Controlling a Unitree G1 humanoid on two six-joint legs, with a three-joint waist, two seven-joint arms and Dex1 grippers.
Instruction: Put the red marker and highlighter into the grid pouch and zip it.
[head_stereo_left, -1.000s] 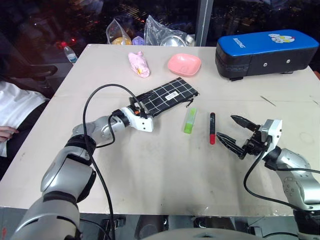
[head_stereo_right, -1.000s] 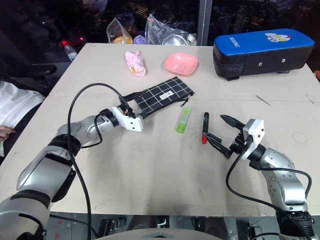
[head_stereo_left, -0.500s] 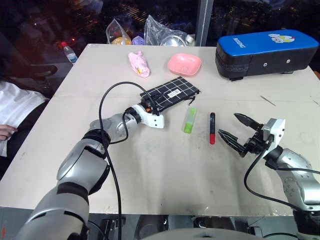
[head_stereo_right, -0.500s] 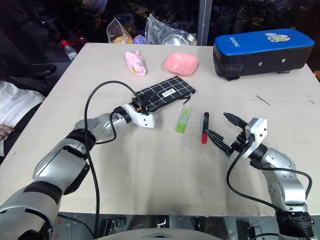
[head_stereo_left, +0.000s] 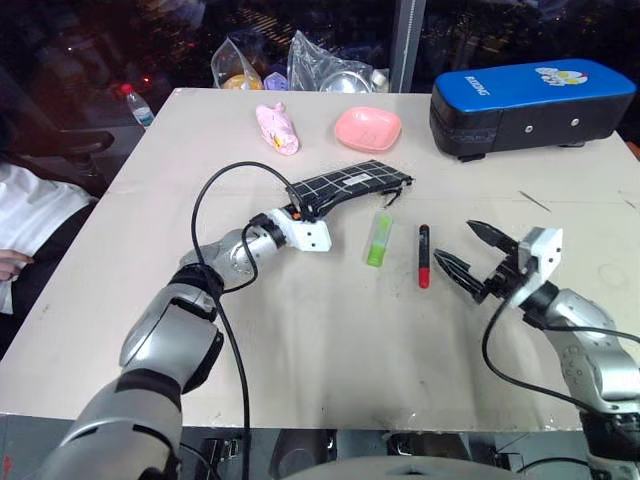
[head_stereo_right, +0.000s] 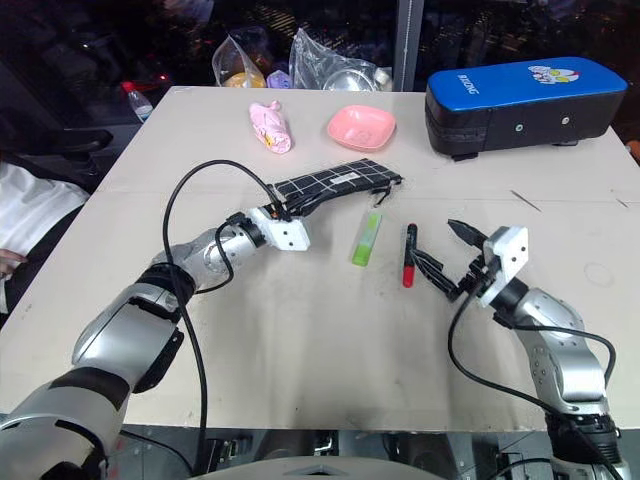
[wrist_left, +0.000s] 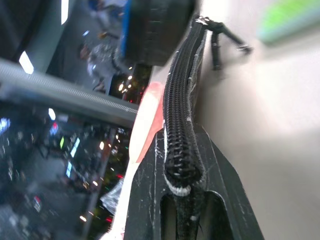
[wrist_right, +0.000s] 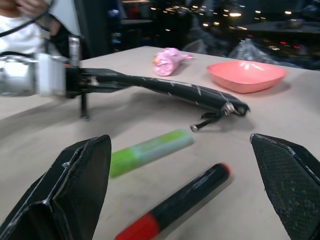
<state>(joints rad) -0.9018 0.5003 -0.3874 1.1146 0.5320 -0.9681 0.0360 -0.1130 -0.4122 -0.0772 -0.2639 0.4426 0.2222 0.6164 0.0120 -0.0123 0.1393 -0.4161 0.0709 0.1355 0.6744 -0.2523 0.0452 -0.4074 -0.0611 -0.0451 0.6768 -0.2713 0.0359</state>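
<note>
My left gripper (head_stereo_left: 300, 211) is shut on the near end of the grid pouch (head_stereo_left: 352, 184), a black pouch with white grid lines, and holds it tipped up on its long edge just over the table. In the left wrist view the pouch's zipper edge (wrist_left: 179, 115) runs away from the fingers to the black pull (wrist_left: 218, 42). The lime-green highlighter (head_stereo_left: 379, 240) lies right of the pouch, and the red marker (head_stereo_left: 424, 257) lies beside it, black end away from me. My right gripper (head_stereo_left: 454, 241) stands open just right of the marker, touching nothing.
A big blue-and-black case (head_stereo_left: 530, 105) stands at the back right. A pink bowl (head_stereo_left: 368, 128) and a pink wrapped thing (head_stereo_left: 278, 129) lie behind the pouch, plastic bags (head_stereo_left: 330, 68) at the far edge. A person's white sleeve (head_stereo_left: 30, 215) shows at the left.
My left gripper has shut on the pouch's end, moved right and up, and rolled the pouch from flat onto its edge. The right gripper has edged toward the back of the table, still open.
</note>
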